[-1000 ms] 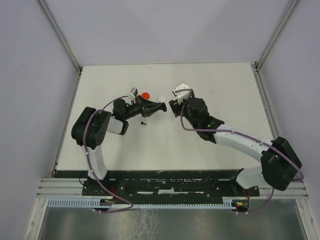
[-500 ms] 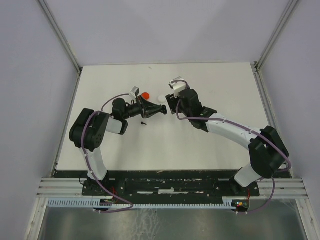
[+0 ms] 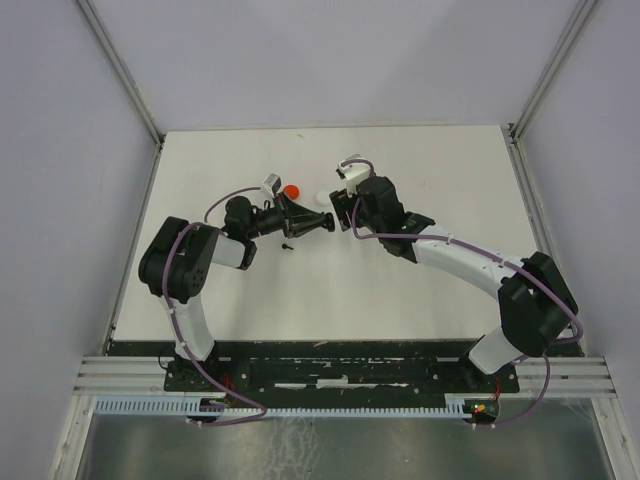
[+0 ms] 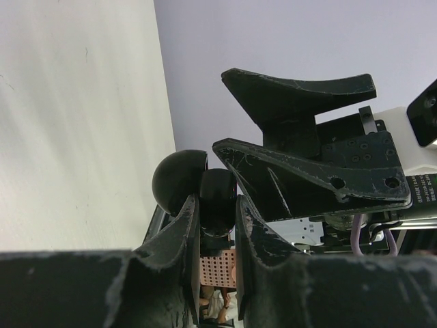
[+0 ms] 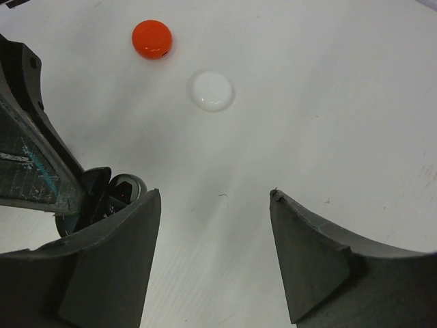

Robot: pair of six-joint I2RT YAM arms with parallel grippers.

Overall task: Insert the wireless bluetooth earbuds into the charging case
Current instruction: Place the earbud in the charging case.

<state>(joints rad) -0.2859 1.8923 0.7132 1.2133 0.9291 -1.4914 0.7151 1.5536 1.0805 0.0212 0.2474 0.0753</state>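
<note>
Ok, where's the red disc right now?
In the top view the red disc lies on the table just beyond the left gripper, left of the white disc; the right wrist view shows it at upper left.

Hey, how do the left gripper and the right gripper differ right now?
The left gripper is shut on a small black rounded object; the right gripper is open, with nothing between its fingers. The left gripper reaches sideways along the table, while the right gripper tilts down toward it. Both are black, and they sit close together near the red disc and white disc.
</note>
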